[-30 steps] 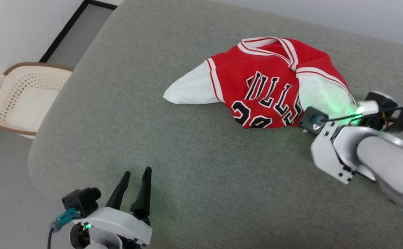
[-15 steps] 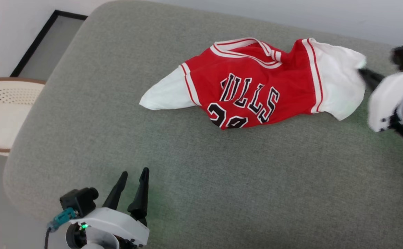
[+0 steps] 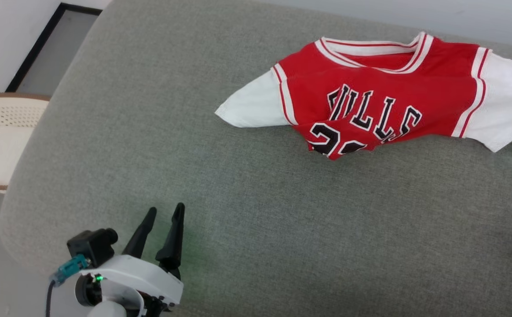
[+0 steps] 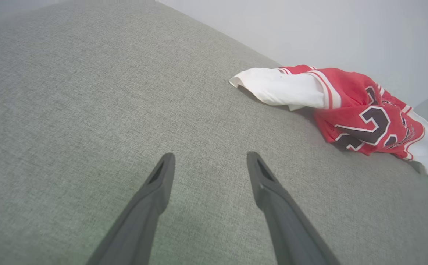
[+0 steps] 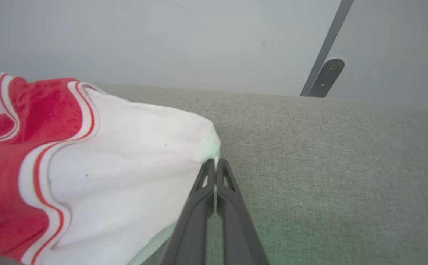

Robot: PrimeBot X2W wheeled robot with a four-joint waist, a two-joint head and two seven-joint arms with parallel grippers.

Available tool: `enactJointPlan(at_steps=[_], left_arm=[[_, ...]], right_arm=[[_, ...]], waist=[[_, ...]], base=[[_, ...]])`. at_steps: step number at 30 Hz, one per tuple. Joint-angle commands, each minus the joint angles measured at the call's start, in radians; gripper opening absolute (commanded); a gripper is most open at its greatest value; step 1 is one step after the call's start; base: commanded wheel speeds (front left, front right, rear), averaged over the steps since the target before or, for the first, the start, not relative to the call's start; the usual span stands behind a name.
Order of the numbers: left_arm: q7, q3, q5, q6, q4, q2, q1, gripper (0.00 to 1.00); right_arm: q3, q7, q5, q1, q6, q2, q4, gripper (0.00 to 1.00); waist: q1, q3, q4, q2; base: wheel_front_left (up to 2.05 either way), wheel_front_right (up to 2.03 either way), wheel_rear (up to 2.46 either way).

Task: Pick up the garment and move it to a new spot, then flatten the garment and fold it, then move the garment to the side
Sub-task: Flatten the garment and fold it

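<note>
The garment (image 3: 370,101), a red T-shirt with white sleeves and black-and-white lettering, lies front up at the back right of the grey couch seat (image 3: 256,220), its lower body bunched. In the right wrist view my right gripper (image 5: 214,163) is shut on the edge of the garment's white sleeve (image 5: 125,165), which hangs stretched above the cushion. My left gripper (image 3: 163,213) stands open over the seat's front left, well away from the shirt. The left wrist view shows the garment (image 4: 350,106) to the upper right of my open left gripper (image 4: 210,160).
A cream perforated laundry basket (image 3: 1,136) stands on the floor at the left, beside the couch. A pale wall runs behind the seat, with a dark bar and metal bracket (image 5: 326,73) on it.
The right gripper has pulled the white sleeve out to the right, spreading the shirt wider, and has left the head view. The head camera has shifted. The left gripper has kept its place.
</note>
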Motion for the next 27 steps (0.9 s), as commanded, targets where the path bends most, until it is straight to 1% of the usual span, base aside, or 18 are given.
enactJointPlan(at_steps=[1, 3, 4, 5, 6, 7, 8, 13, 15, 19, 21, 23, 27], left_arm=[[0.0, 0.003, 0.009, 0.006, -0.006, 0.007, -0.012, 1.0], [0.0, 0.005, 0.011, 0.007, -0.007, 0.012, -0.016, 1.0], [0.001, 0.004, 0.013, 0.007, -0.007, 0.016, -0.02, 1.0], [0.003, 0.002, 0.017, 0.005, -0.007, 0.02, -0.025, 1.0], [0.004, 0.001, 0.019, 0.002, -0.008, 0.024, -0.031, 1.0], [0.008, 0.0, 0.022, 0.0, -0.007, 0.03, -0.037, 1.0], [0.011, 0.0, 0.028, 0.002, -0.007, 0.038, -0.042, 1.0], [0.041, 0.009, 0.047, 0.008, -0.024, 0.089, -0.072, 1.0], [0.048, 0.012, 0.048, 0.009, -0.03, 0.098, -0.078, 1.0], [0.084, 0.032, 0.039, 0.004, -0.05, 0.149, -0.101, 1.0], [0.104, 0.037, 0.047, -0.003, -0.053, 0.181, -0.123, 1.0], [0.126, 0.039, 0.068, -0.01, -0.049, 0.221, -0.153, 1.0], [0.179, 0.043, 0.081, -0.049, -0.038, 0.287, -0.238, 1.0]], right_arm=[[-0.017, 0.0, -0.012, 0.001, -0.001, 0.01, 0.016, 0.0], [-0.029, -0.001, -0.02, 0.01, -0.001, 0.009, 0.025, 0.0], [-0.034, -0.002, -0.023, 0.017, -0.001, 0.011, 0.028, 0.05], [-0.041, -0.004, -0.027, 0.024, -0.001, 0.013, 0.03, 0.24], [-0.048, -0.008, -0.034, 0.031, -0.001, 0.015, 0.03, 0.44], [-0.057, -0.009, -0.039, 0.043, -0.001, 0.013, 0.031, 0.8], [-0.067, -0.012, -0.047, 0.054, -0.001, 0.011, 0.031, 1.0], [-0.103, -0.062, -0.076, 0.081, -0.001, 0.043, 0.03, 1.0], [-0.107, -0.077, -0.081, 0.086, -0.001, 0.049, 0.03, 1.0], [-0.107, -0.133, -0.087, 0.102, -0.001, 0.099, 0.018, 1.0], [-0.089, -0.159, -0.093, 0.126, -0.001, 0.128, -0.029, 1.0], [-0.057, -0.182, -0.096, 0.173, -0.001, 0.152, -0.109, 1.0], [-0.014, -0.21, -0.103, 0.284, -0.001, 0.155, -0.304, 1.0]], waist=[[0.0, 0.005, 0.004, 0.0], [0.0, 0.004, 0.0, 0.0], [0.0, 0.002, -0.004, 0.0], [0.0, -0.002, -0.008, 0.0], [0.0, -0.006, -0.013, 0.0], [0.0, -0.012, -0.018, 0.0], [0.0, -0.017, -0.025, 0.0], [0.0, -0.051, -0.073, 0.0], [0.0, -0.058, -0.084, 0.0], [0.0, -0.083, -0.137, 0.0], [0.0, -0.094, -0.165, 0.0], [0.0, -0.104, -0.194, 0.0], [0.0, -0.111, -0.253, 0.0]], base=[[0.0, 0.0, 0.0], [0.0, 0.0, 0.0], [0.0, 0.0, 0.0], [0.0, 0.0, 0.0], [0.0, 0.0, 0.0], [0.0, 0.0, 0.0], [0.0, 0.0, 0.0], [0.0, 0.0, 0.0], [0.0, 0.0, 0.0], [0.0, 0.0, 0.0], [0.0, 0.0, 0.0], [0.0, 0.0, 0.0], [0.0, 0.0, 0.0]])
